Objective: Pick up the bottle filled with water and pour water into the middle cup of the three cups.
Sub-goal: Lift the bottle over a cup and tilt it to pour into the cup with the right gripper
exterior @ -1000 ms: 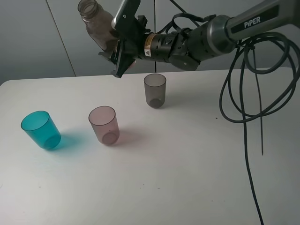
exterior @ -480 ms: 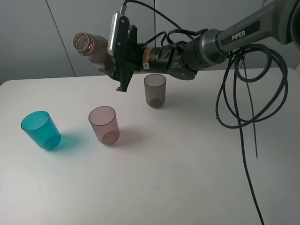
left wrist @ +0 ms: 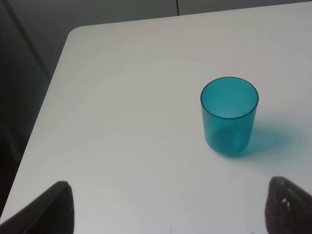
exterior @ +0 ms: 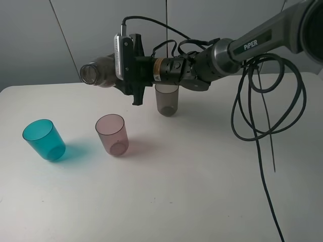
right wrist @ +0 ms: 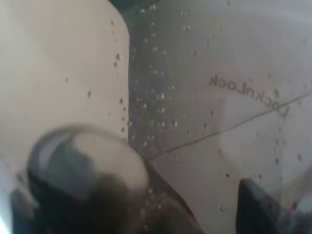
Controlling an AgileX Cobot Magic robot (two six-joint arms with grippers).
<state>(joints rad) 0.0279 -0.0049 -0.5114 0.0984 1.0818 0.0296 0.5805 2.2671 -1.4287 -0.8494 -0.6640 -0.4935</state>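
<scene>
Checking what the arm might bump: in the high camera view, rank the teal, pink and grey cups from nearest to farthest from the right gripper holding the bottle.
From the right gripper, jaws shut on the bottle:
1. Grey cup, at the back, just to its right.
2. Pink cup, nearer the front, middle of the row.
3. Teal cup, far left.

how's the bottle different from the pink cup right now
The bottle is held in the air by the right claw; the pink cup stands free on the table. The bottle is tipped roughly onto its side, mouth to the left in the high view; the pink cup is upright. The bottle narrows to a neck; the pink cup is wide-mouthed. Both are see-through and uncapped.
</scene>
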